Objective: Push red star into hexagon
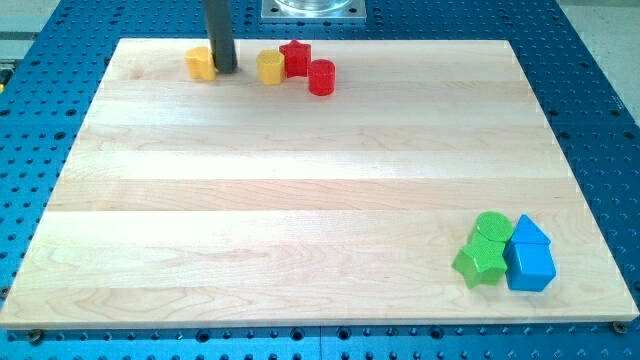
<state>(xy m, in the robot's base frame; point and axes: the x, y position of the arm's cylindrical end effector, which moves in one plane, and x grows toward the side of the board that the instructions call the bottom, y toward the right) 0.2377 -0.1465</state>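
Observation:
The red star (295, 57) lies near the view's top, left of centre, touching a yellow hexagon (270, 67) on its left. A red cylinder (321, 77) sits just to the star's lower right. Another yellow block (201, 62), its shape unclear, lies farther left. My tip (224, 69) stands on the board right beside that yellow block's right edge, less than a block width left of the yellow hexagon.
At the view's bottom right sits a cluster: a green cylinder (491, 226), a green star (480, 262), a blue triangular block (528, 232) and a blue cube (530, 267). The wooden board (320, 190) rests on a blue perforated table. A metal base (314, 9) stands at the top.

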